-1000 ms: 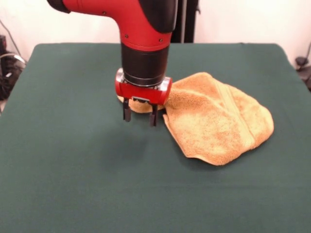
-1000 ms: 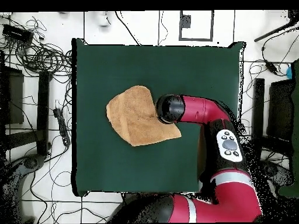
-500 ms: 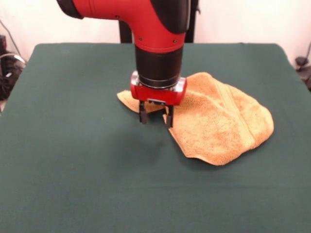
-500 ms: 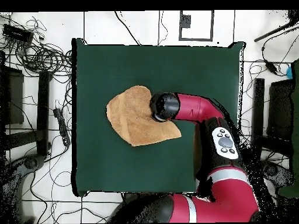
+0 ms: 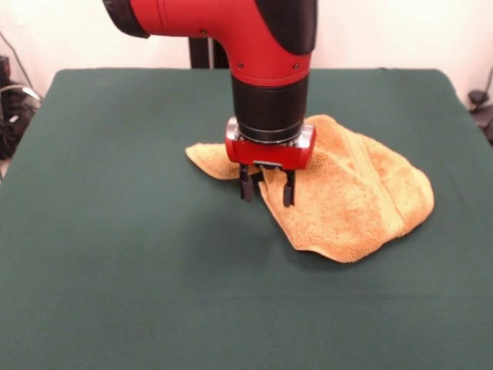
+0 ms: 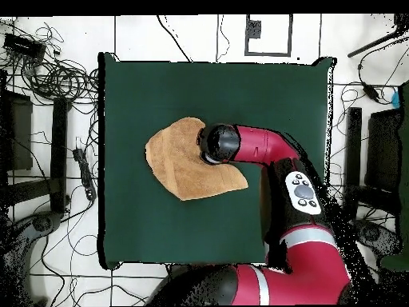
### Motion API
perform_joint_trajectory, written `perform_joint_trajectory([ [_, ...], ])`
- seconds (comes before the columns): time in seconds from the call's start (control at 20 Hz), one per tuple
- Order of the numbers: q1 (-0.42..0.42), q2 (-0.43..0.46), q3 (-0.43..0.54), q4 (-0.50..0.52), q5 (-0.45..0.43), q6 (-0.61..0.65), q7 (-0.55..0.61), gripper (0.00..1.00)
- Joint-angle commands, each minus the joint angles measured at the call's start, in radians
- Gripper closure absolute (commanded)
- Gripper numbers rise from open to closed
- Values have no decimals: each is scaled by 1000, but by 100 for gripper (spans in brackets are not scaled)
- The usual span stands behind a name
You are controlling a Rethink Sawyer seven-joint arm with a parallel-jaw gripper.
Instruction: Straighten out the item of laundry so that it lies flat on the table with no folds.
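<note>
The item of laundry point(image 5: 354, 193) is a golden-orange terry towel lying folded and rumpled on the green table point(image 5: 115, 254), right of centre in the front view. A narrow corner pokes out to its left. My gripper point(image 5: 266, 191) hangs open just above the towel's left edge, one finger over the cloth and the other over the table beside the corner. Nothing is between the fingers. From overhead, the arm's wrist point(image 6: 219, 145) covers the gripper and sits over the right edge of the towel point(image 6: 180, 164).
The green table point(image 6: 264, 88) extends well beyond the towel on all sides. Cables and equipment point(image 6: 48, 72) lie on the floor around it.
The gripper has moved steadily to the right in the front view, from beside the towel's left corner to over its left edge. It stays open. The towel has not moved.
</note>
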Motion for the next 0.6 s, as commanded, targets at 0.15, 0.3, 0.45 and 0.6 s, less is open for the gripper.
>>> perform_joint_trajectory([
  [0.15,15,31,128,87,28,67,-6,0],
  [0.3,13,46,124,90,12,48,-12,0],
  [0.45,11,69,128,102,1,11,-7,0],
  [0.6,24,100,116,75,-7,8,2,0],
])
